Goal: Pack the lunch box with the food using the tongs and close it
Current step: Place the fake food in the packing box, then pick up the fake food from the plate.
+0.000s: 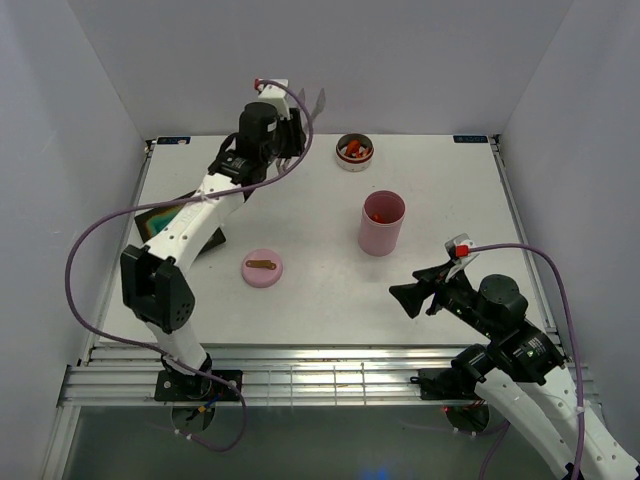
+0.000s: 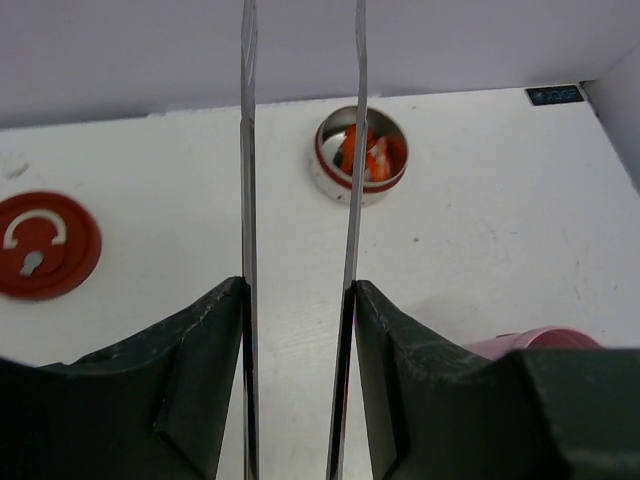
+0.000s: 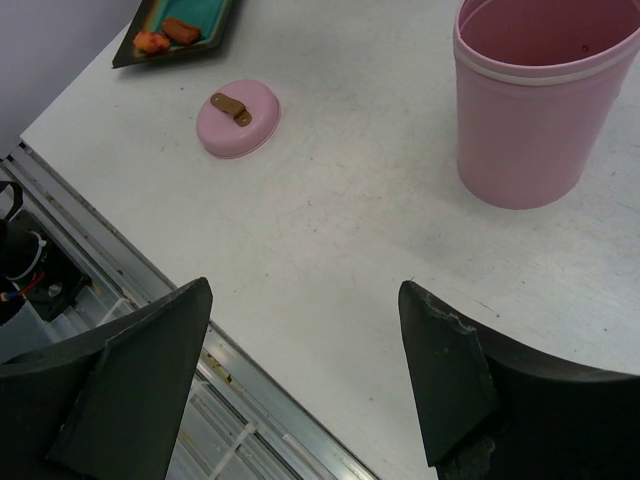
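My left fingers [image 2: 200,360] are clamped on the tongs [image 2: 248,150]. One pad presses the outside of each thin arm, and the arms stand apart rather than squeezed together. Between the fingers of my left gripper [image 2: 300,290] I see bare table and no food. The tips run past the top of my wrist view, so I cannot tell whether they carry anything. Straight ahead, just beyond the right arm of the tongs, sits a small round tin [image 2: 328,175] with orange and red food [image 2: 378,158] in it. A red lid [image 2: 45,245] lies off to my left and the pink container [image 2: 530,340] is close on my right. My right gripper [image 3: 305,288] hangs with its fingers [image 3: 140,370] wide apart, holding nothing. The pink container is ahead to its right, a pink lid [image 3: 238,120] ahead to its left, and beyond that is the tray [image 3: 212,12] with orange pieces [image 3: 152,41] left on it. I judge I am mid-packing. Next I should swing the tongs back to the tray, lower the tips around one piece and squeeze gently. Closing comes later.
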Controlling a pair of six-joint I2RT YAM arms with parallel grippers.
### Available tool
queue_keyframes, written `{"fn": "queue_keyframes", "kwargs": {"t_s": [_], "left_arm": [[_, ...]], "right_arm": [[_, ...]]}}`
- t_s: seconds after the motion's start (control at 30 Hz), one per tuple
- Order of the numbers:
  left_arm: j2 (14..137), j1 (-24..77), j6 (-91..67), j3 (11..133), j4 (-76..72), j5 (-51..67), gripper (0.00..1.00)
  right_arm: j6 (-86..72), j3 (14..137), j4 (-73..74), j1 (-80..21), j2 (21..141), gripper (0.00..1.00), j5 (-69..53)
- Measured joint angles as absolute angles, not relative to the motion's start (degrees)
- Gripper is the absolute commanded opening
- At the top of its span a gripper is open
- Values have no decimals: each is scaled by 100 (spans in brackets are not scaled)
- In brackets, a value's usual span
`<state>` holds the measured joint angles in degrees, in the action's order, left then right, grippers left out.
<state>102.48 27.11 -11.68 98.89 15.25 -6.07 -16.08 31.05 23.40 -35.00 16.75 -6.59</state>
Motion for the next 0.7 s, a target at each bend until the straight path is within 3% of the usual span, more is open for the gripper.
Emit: {"fn": "queue_keyframes", "kwargs": {"t_s": [0.1,0.33,0.5,0.7], "left_arm": [[9577,2458,-1468,9146,1767,-801,57],[8138,635,-2158,6820,2644,-1105,63],[7319,-602,-2460,6200,3192,-1142,63],[6707,-969,-2515,6003,3496,-1046,61]], "right_arm": [[-1605,3096,2305,-3500,1656,81,-788],[-1590,3050,2117,-3503,1409,82,-1146],[-1579,2967,1999,-3503,1358,82,-1448],[-1522,2934,1914,-3503,1330,82,-1798]]}}
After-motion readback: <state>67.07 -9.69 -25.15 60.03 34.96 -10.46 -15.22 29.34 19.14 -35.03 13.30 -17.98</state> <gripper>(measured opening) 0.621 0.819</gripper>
